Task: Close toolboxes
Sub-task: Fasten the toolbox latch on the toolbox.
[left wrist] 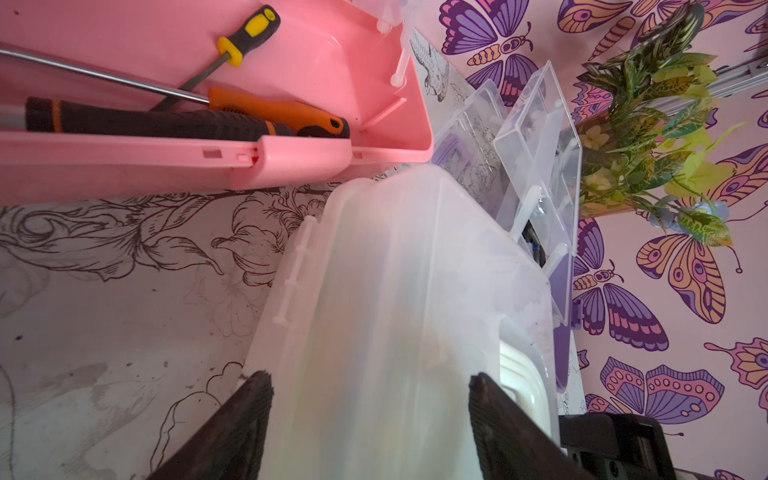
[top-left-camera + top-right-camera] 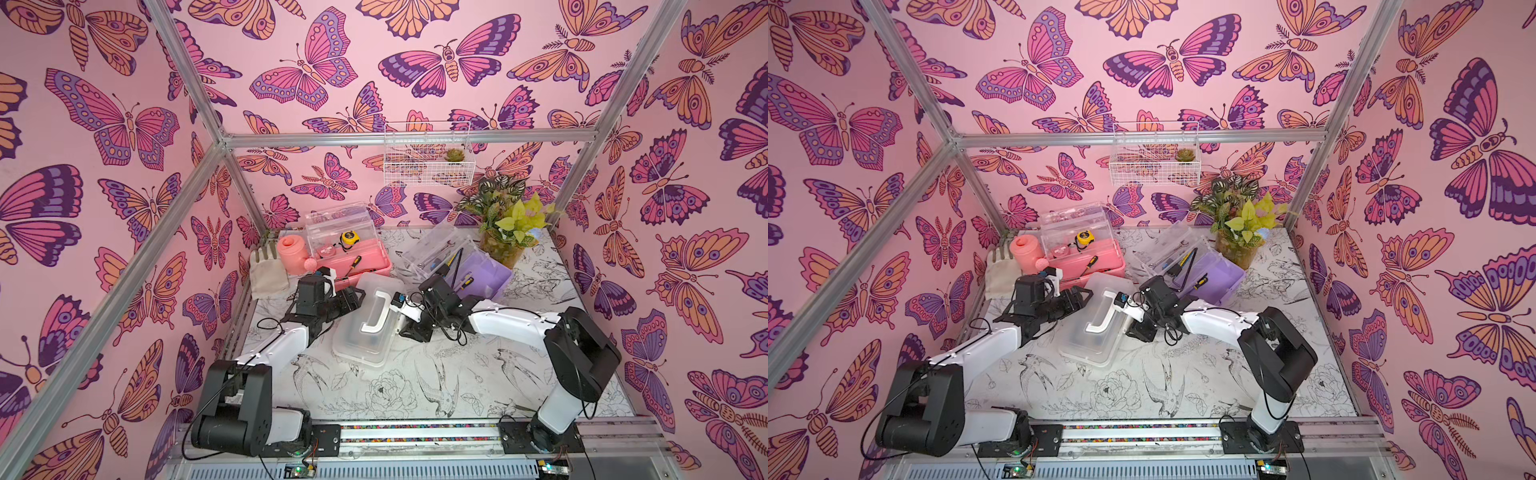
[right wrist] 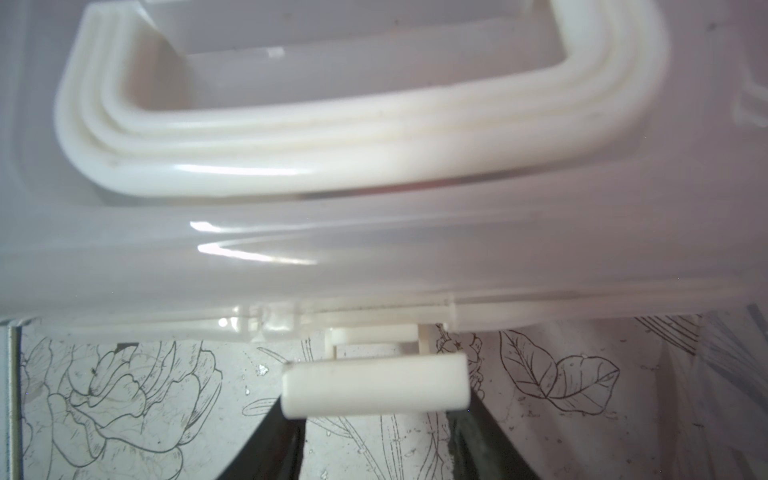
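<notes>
Right gripper [image 3: 376, 419]: jaws partly apart, probably clamped on the white latch flap, tips partly hidden by it. Directly ahead, the white-handled translucent plastic toolbox [image 2: 365, 332], lid down, mid-table, long axis near edge to far edge, latch side toward this arm. Left gripper [image 1: 370, 376]: jaws wide astride the hinge side, grip impossible to tell. Likely calls for folding the flap shut.

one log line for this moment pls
white toolbox: lid down, latch sticking out | left gripper: jaws straddle box, grip unclear | right gripper: jaws at latch, grip unclear | pink toolbox, purple toolbox: lids open
</notes>
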